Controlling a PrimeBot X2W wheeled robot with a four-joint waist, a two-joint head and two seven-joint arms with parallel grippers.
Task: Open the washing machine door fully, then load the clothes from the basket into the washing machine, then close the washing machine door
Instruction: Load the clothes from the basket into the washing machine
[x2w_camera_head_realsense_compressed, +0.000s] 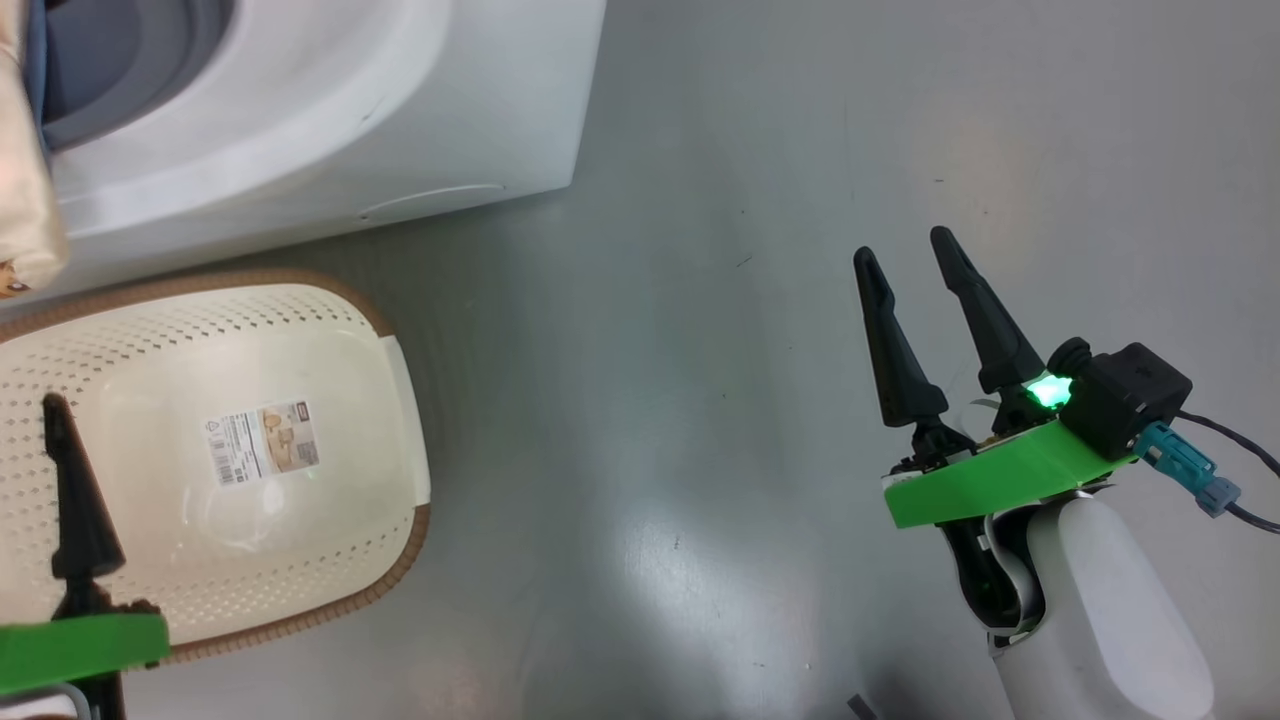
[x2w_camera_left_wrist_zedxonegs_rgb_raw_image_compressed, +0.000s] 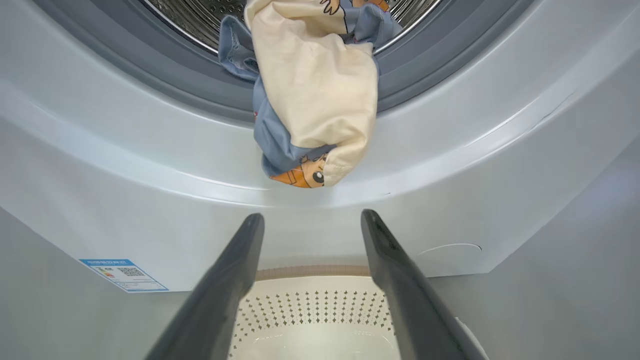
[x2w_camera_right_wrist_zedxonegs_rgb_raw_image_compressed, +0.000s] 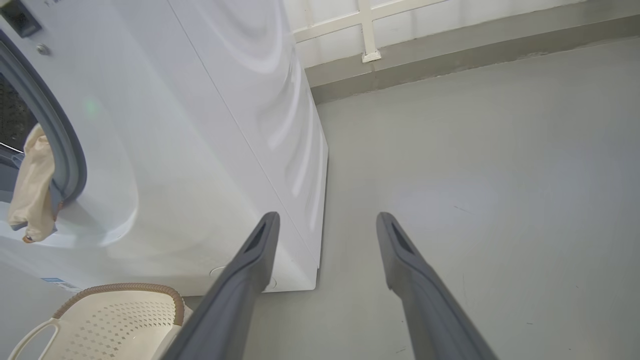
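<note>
Loading stands all but done at the big white box-shaped front-loading washing machine (x2w_camera_head_realsense_compressed: 300, 120): its mouth is uncovered, so the door looks to have been swung clear. The small cream-white perforated plastic basket (x2w_camera_head_realsense_compressed: 330, 540) with the brown woven-look rim, set on the grey floor (x2w_camera_head_realsense_compressed: 700, 300) just in front of the machine, holds nothing but the label sticker (x2w_camera_head_realsense_compressed: 262, 442) on its bottom. The clothes (x2w_camera_left_wrist_zedxonegs_rgb_raw_image_compressed: 310, 90), a soft bundle of cream fabric wrapped with light blue cloth printed with orange-brown figures, are only partly home; the upper end lies inside the perforated steel drum (x2w_camera_left_wrist_zedxonegs_rgb_raw_image_compressed: 200, 15) while the rest spills over the grey rubber gasket (x2w_camera_left_wrist_zedxonegs_rgb_raw_image_compressed: 150, 65) and droops down the white front panel. Left to do, by this evidence: push the hanging bundle fully into the drum, then shut the door, which would likely trap the fabric in the seal if closed now. The left gripper (x2w_camera_left_wrist_zedxonegs_rgb_raw_image_compressed: 312, 216) hovers above the empty basket, its two long dark fingers spread wide with nothing between them, pointing at the machine's front just below the dangling cloth. The right gripper (x2w_camera_head_realsense_compressed: 903, 245), its fingers likewise wide apart and empty, hangs over the floor well apart from the basket, off the machine's right-hand corner
</note>
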